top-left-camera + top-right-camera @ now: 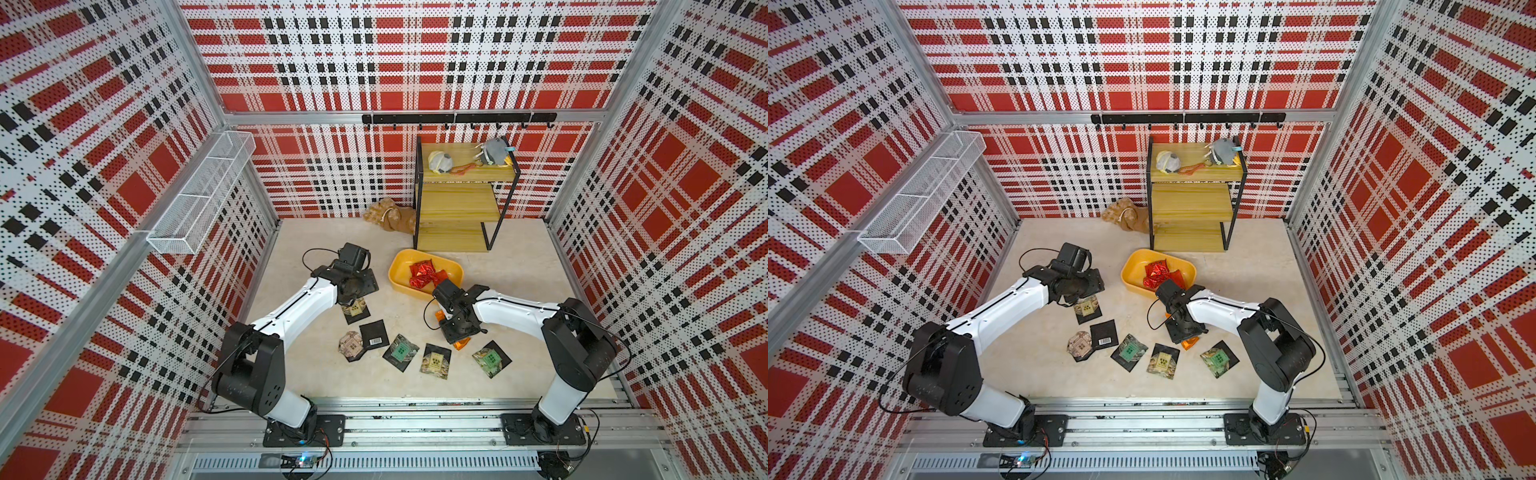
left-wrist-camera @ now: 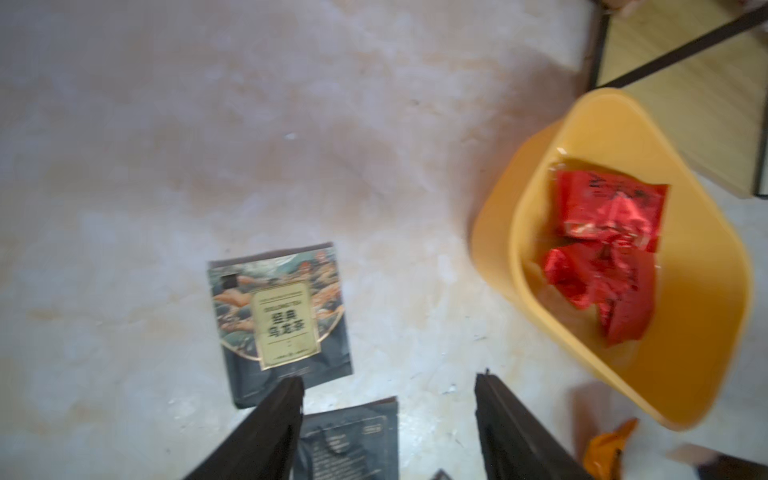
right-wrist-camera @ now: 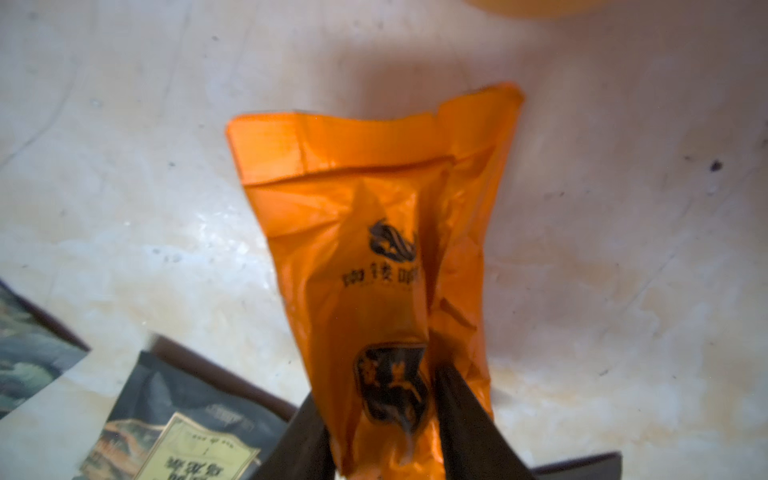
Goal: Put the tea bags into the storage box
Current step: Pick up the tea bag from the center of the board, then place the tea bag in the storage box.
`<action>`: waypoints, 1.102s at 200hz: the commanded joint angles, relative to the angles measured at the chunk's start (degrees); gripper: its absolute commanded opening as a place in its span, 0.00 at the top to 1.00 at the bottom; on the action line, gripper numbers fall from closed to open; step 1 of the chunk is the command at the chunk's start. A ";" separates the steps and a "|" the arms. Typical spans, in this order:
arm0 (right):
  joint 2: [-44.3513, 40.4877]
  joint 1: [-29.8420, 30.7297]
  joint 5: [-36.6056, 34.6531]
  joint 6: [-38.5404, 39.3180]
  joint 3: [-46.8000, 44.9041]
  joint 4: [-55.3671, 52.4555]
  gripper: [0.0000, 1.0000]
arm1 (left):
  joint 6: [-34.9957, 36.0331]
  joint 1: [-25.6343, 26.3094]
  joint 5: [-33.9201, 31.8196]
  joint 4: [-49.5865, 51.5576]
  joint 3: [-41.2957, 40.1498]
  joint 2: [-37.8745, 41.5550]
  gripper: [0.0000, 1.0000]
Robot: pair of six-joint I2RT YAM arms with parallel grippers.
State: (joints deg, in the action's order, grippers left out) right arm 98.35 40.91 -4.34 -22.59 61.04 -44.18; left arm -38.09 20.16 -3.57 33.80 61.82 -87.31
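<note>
The yellow storage box stands in front of the shelf, with red tea bags inside it. My right gripper is shut on an orange tea bag, held just above the table near the box's front corner. My left gripper is open and empty. It hangs over a black tea bag with a tan label and one lying barcode side up. Several more black tea bags lie across the front of the table.
A wooden stepped shelf with small plush items stands at the back, just behind the box. A brown plush toy lies to its left. A white wire mesh basket hangs on the left wall.
</note>
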 commanded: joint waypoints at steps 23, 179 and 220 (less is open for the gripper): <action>-4.91 1.14 -1.68 -1.73 2.58 -3.43 0.59 | 0.60 -3.00 -1.40 -2.41 -3.77 1.84 0.29; 10.86 -3.18 -2.70 6.76 35.09 -10.92 0.57 | 0.47 -3.38 -3.75 -5.30 -7.58 -2.41 0.30; 17.73 -6.63 -2.08 8.82 40.69 -11.75 0.52 | 0.91 -3.46 -3.64 -5.79 -7.83 -4.79 0.30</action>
State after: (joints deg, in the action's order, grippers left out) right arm 113.89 36.03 -6.52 -16.05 99.04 -54.59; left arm -38.04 17.06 -6.55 29.06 54.92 -90.52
